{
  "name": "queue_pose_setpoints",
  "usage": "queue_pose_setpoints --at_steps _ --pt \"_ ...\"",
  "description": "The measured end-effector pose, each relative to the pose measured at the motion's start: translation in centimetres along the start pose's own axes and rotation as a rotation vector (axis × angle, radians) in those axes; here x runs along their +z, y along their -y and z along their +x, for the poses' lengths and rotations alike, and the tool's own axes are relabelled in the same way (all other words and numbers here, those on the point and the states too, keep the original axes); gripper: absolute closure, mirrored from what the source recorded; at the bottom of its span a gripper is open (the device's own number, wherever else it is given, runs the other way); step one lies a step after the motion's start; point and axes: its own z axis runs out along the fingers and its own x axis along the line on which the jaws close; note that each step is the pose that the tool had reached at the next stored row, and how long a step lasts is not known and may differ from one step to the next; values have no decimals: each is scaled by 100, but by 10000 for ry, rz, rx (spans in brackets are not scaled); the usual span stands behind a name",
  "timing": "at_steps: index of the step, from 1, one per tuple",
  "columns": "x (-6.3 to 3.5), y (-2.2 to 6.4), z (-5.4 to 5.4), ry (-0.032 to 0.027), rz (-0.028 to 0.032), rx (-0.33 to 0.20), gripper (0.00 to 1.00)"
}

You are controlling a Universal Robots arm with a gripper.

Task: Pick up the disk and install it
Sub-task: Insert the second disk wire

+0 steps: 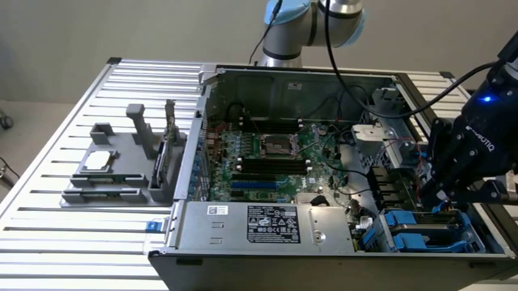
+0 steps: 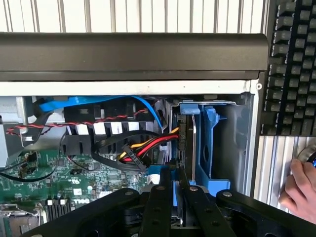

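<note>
**Claw lowered at the drive bay**

An open computer case (image 1: pixel 324 176) is seen on a slatted tabletop (image 1: pixel 73 242). The claw (image 1: pixel 447 203) is lowered at the blue drive bay (image 1: pixel 421 233), at the exterior view's right. A grey parts holder (image 1: pixel 121 167) is placed left of the case.

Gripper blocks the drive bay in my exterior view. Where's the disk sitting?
Observer: The disk stands on edge inside the blue bay, right in front of the gripper.
Operator: Cables near it?
Observer: A red, yellow and black cable bundle runs right up to the disk's side.
Operator: Anything outside the case?
Observer: A person's hand rests by a keyboard lying beside the computer case.
</note>
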Motion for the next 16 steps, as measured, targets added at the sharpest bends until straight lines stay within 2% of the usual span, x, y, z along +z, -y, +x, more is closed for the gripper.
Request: queue_pose_setpoints --at_steps 3,11,16 --pt "1 0 -12 -18 -22 -104 84" --pt "29 -4 -57 -167 -134 -140 84" --pt "51 -6 -78 -198 -144 -143 84"
